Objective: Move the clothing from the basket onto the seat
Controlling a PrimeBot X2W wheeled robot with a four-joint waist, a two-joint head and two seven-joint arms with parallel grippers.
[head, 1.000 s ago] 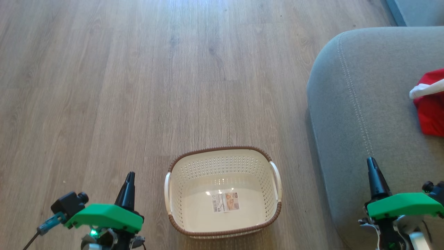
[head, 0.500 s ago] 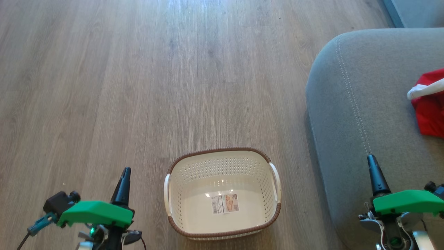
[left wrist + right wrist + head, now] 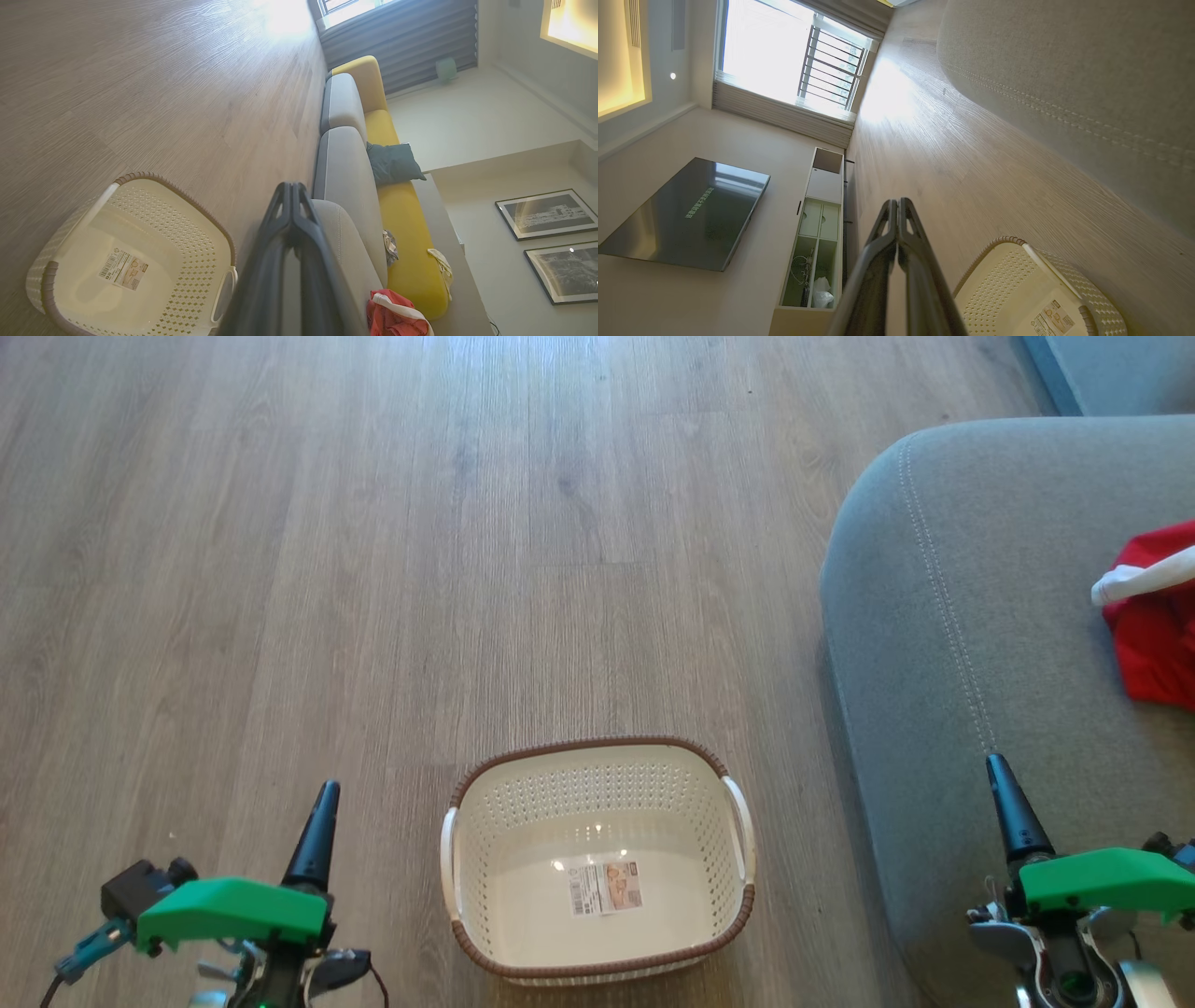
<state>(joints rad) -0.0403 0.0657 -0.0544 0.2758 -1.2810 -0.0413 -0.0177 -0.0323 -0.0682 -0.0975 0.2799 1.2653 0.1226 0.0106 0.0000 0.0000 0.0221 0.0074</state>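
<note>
The cream basket with its brown rim stands on the wood floor at the bottom middle of the head view, holding nothing but a paper label. Red clothing with a white band lies on the grey seat at the right edge. My left gripper is shut to the left of the basket, over the floor. My right gripper is shut over the seat's front part. The left wrist view also shows the basket, the seat and the clothing.
Wood floor spreads wide beyond and left of the basket. The left wrist view shows a yellow sofa back with a dark cushion. In the right wrist view a television and a shelf unit stand at the far wall.
The left gripper has shifted slightly to the left, the right one has barely moved. They stay shut. The picture has shifted slightly; basket and clothing lie as before.
</note>
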